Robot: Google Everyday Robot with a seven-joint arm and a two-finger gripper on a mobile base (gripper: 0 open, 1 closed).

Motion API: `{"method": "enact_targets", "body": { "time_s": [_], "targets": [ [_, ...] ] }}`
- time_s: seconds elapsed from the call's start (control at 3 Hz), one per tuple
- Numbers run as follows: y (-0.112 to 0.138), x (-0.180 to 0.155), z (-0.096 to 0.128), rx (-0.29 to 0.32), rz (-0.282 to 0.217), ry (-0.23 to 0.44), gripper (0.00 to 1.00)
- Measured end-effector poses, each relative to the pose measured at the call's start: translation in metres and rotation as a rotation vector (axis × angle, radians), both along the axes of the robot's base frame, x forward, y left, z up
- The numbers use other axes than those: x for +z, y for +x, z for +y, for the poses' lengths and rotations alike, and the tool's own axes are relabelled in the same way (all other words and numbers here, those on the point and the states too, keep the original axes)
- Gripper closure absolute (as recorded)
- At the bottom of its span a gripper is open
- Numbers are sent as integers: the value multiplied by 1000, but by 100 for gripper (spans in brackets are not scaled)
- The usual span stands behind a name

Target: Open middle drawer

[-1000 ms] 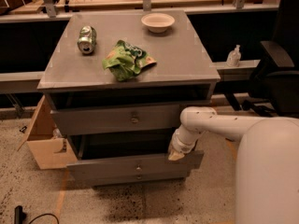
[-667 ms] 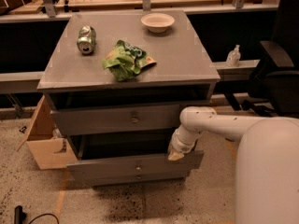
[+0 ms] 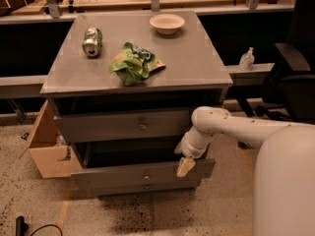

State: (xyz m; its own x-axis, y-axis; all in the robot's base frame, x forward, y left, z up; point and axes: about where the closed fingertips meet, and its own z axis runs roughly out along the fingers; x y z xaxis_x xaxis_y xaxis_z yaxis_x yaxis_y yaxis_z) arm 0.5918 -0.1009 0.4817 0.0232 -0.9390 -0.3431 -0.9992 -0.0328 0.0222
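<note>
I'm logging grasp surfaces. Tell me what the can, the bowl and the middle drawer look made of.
Can: metal, likely aluminium, by its shiny silver glints. Bowl: pale, matte; ceramic or paper pulp, unclear. Middle drawer: flat matte grey front, painted wood or metal, unclear. The gripper sits at that front's upper right edge.
</note>
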Motion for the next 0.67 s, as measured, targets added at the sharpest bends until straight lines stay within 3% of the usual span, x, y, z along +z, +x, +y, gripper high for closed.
{"method": "enact_targets", "body": {
  "time_s": [0.33, 0.67],
  "targets": [
    [-10, 24, -1, -30, 43, 23, 52],
    [-17, 42, -6, -85, 41, 22, 83]
  ]
}}
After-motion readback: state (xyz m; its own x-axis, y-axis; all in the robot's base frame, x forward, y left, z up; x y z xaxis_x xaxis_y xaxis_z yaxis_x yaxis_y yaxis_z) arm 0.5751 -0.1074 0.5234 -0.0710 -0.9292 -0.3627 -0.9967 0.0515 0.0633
